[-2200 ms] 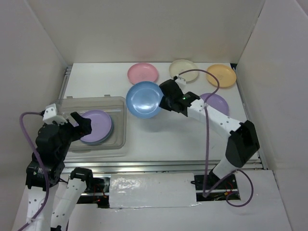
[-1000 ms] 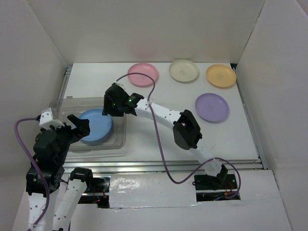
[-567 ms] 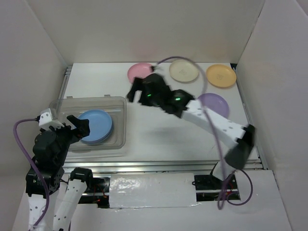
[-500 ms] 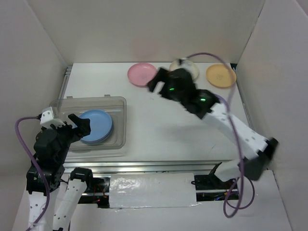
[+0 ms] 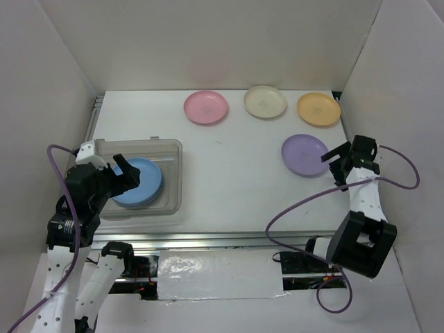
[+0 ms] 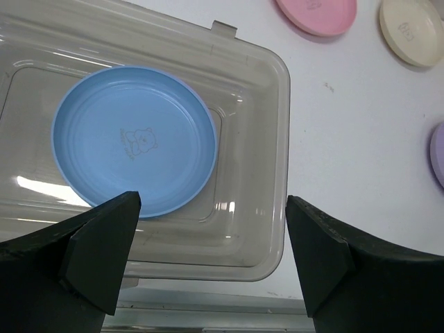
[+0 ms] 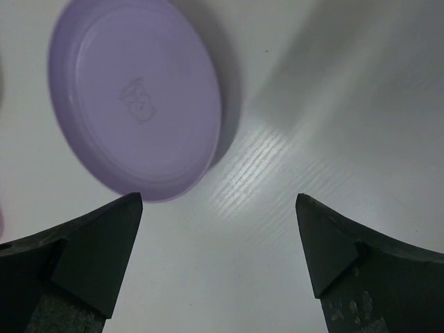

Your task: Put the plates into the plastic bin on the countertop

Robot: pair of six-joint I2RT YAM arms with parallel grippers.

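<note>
Your right gripper (image 7: pixel 218 201): jaws spread wide, nothing held. Purple plate (image 7: pixel 135 104) just ahead, left of gap, flat on white countertop (image 7: pixel 277 173).
Your left gripper (image 6: pixel 211 200): jaws wide, empty, above plastic bin (image 6: pixel 281 132). Blue plate (image 6: pixel 132 139) inside bin, ahead-left.
Pink plate (image 5: pixel 206 107), cream plate (image 5: pixel 265 101), orange plate (image 5: pixel 319 108) farther ahead, in row by back panel (image 5: pixel 208 41).
Open surface between bin and purple plate.

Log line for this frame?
plastic bin: blue plate inside; left gripper: open above bin; right gripper: open by purple plate; countertop: pink, cream, orange plates
</note>
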